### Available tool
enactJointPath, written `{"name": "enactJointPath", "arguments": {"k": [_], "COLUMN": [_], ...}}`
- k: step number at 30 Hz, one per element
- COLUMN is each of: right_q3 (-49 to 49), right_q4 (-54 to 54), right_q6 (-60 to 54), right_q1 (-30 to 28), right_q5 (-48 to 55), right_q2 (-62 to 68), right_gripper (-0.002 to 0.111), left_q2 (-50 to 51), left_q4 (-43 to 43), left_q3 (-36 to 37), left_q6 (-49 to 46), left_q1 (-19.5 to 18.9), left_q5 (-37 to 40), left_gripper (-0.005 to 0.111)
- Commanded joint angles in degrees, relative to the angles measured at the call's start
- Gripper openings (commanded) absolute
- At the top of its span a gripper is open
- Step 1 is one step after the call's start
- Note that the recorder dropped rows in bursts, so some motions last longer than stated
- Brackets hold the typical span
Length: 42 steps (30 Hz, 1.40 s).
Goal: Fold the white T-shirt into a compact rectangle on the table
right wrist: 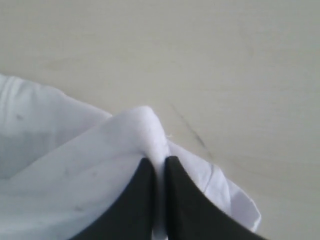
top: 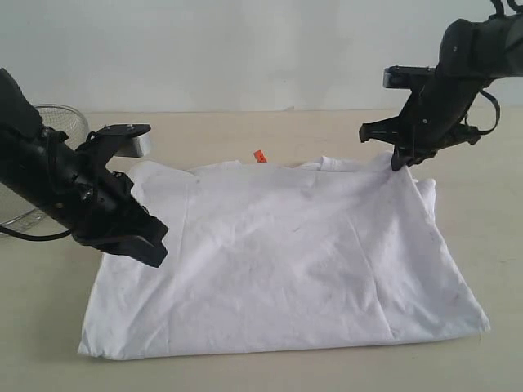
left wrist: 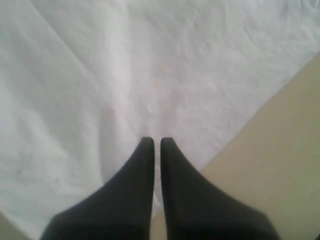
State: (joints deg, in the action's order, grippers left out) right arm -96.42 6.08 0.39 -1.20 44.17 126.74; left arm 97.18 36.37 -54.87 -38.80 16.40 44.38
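Note:
The white T-shirt [top: 286, 261] lies spread flat on the table [top: 490, 237], its orange neck tag [top: 260, 155] at the far edge. My right gripper [top: 399, 166] is shut on the shirt's far right corner, and the cloth [right wrist: 75, 170] bulges up over the tips of my right gripper [right wrist: 159, 161]. My left gripper [top: 155, 253] is low over the shirt's left edge. In the left wrist view my left gripper [left wrist: 156, 141] has its fingers together above smooth cloth [left wrist: 150, 65]. I cannot tell whether any fabric is pinched there.
A wire mesh bowl [top: 57, 122] stands at the far left, behind my left arm. Bare table [right wrist: 200, 50] stretches beyond the shirt's right corner, and more bare table [left wrist: 280, 150] lies beside its left edge. A pale wall closes the back.

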Motion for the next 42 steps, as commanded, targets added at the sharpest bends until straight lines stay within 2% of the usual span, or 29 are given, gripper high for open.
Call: {"name": "enactJointPath", "arguments": {"k": [1,11,13,15,19,21,24,31,42], "right_q3": [-0.28,-0.19,-0.19,-0.19,-0.19,-0.19,-0.19,-0.19,-0.19], "right_q4": [-1.68,-9.90,-10.00,-10.00,-9.66,-9.66,-9.66,-9.17,-5.48], "right_q6": [2.44,6.81,6.38,5.49,5.25,4.35,2.76,2.41,2.41], "right_q1": [-0.61,-0.61,-0.61,-0.61,-0.51,-0.51,-0.51,-0.51,-0.51], "right_q5": [0.59,6.04,6.24,6.00,5.15,3.57,1.45,-1.31,-3.08], "right_q2": [-1.08,0.29,0.29,0.29,0.29,0.29,0.29,0.66,2.11], "right_gripper": [0.000,0.000,0.003,0.016,0.051,0.059,0.057,0.042,0.042], "left_q2": [-0.25,-0.25,-0.25,-0.25,-0.25,-0.25,-0.25,-0.25,-0.25], "left_q4": [-0.28,-0.28,-0.28,-0.28,-0.28,-0.28,-0.39,-0.38,-0.38], "left_q3": [-0.09,-0.09,-0.09,-0.09,-0.09,-0.09,-0.09,-0.09,-0.09], "left_q6": [-0.25,-0.25,-0.25,-0.25,-0.25,-0.25,-0.25,-0.25,-0.25], "left_q1": [0.17,0.17,0.17,0.17,0.17,0.17,0.17,0.17,0.17], "left_q5": [0.24,-0.01,-0.01,-0.01,-0.01,-0.01,0.00,-0.15,-0.48], "left_gripper": [0.005,0.005,0.005,0.005,0.005,0.005,0.005,0.005,0.005]}}
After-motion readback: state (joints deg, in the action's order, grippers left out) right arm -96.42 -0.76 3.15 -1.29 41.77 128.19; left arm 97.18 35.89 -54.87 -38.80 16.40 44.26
